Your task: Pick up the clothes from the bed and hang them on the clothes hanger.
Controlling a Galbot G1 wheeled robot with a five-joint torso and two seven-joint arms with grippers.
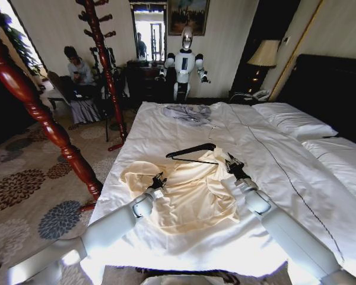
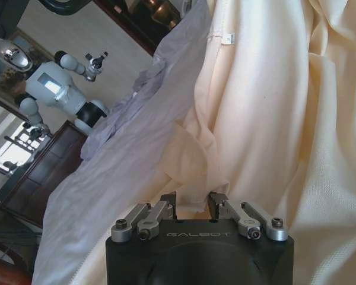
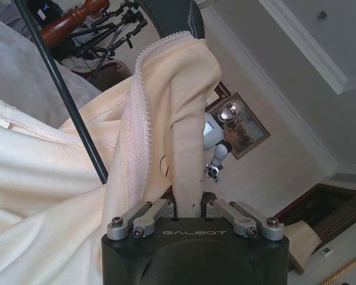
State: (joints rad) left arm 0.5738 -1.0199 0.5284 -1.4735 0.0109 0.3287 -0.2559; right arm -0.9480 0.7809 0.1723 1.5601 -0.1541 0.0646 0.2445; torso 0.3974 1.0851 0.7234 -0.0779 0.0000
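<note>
Here, mid-frame on the bed [image 1: 296, 178], left tool [image 1: 160, 179] is closing on and right tool [image 1: 230, 161] pinches the clothes [image 1: 190, 193] beside the clothes hanger [image 1: 193, 151].

Two smooth, rounded pale-grey arms taper to dark wrists. The left gripper [image 2: 193, 205] and right gripper [image 3: 191, 208] share one build: a matte black block lettered GALBOT, silver metal linkages with dark screws, and short black fingers [image 2: 168, 202].
</note>
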